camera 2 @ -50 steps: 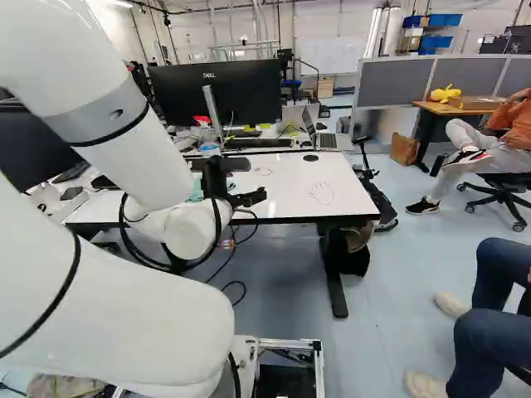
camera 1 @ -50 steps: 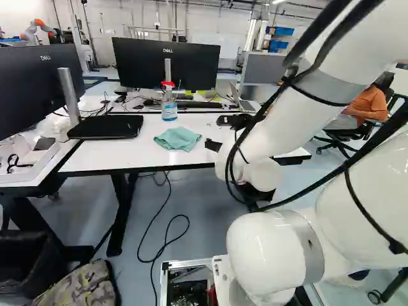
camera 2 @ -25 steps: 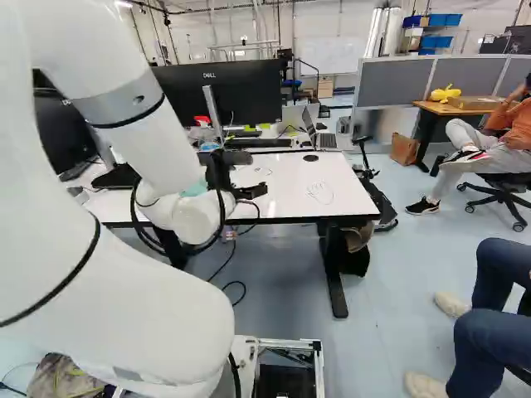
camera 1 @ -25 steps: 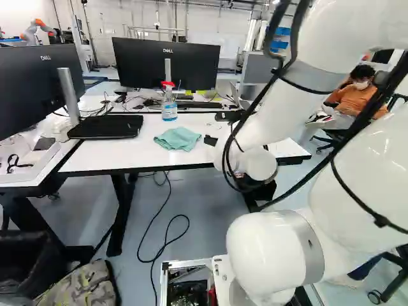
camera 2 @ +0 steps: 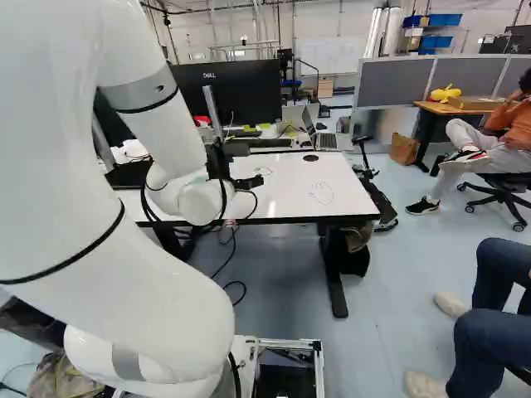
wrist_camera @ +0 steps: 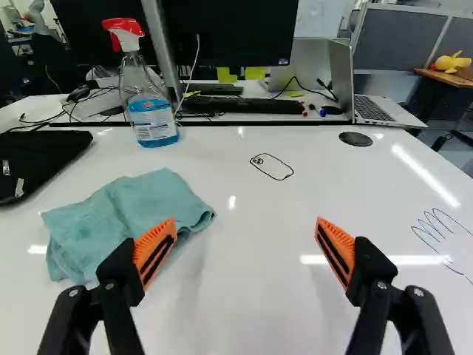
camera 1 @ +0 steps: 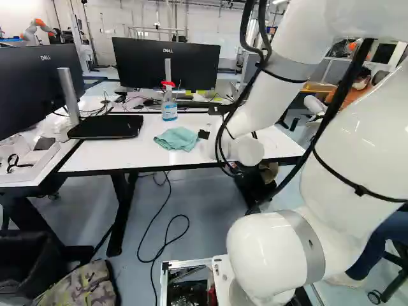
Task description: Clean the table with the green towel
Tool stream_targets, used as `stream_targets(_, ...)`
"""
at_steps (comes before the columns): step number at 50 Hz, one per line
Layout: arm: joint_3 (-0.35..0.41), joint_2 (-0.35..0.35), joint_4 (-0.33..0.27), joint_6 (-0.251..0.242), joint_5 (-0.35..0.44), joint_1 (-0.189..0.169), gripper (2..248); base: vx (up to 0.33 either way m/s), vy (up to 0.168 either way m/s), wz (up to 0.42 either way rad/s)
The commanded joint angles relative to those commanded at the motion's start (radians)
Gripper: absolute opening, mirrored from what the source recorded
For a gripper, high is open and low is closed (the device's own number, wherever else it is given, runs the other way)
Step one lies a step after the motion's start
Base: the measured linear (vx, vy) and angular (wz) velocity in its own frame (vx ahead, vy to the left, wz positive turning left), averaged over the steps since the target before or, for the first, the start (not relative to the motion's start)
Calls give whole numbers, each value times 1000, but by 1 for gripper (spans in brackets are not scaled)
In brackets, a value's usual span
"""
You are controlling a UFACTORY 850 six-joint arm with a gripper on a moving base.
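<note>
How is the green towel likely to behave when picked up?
The green towel looks floppy; its soft folds would probably sag. Lying loosely bunched, it may partly unfold. Being just cloth, it is likely light for its size.

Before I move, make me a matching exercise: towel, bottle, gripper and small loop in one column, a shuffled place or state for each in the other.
1. Towel
2. Bottle
3. Gripper
4. Small loop

A. Standing upright, red spray head
B. Drawn in black on the table
C. Crumpled, blue-green
D. Open, nothing gripped

Right pairs: 1-C, 2-A, 3-D, 4-B
</note>
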Motion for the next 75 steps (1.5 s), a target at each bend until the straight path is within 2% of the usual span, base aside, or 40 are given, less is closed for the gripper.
stream_targets(43, -180, -172, 0, 0, -2, 117, 247, 0, 0, 0)
stream_targets(54, -227, -196, 0, 0, -4, 143, 247, 0, 0, 0)
stream_targets(75, -280, -225, 0, 0, -78, 201, 247, 0, 0, 0)
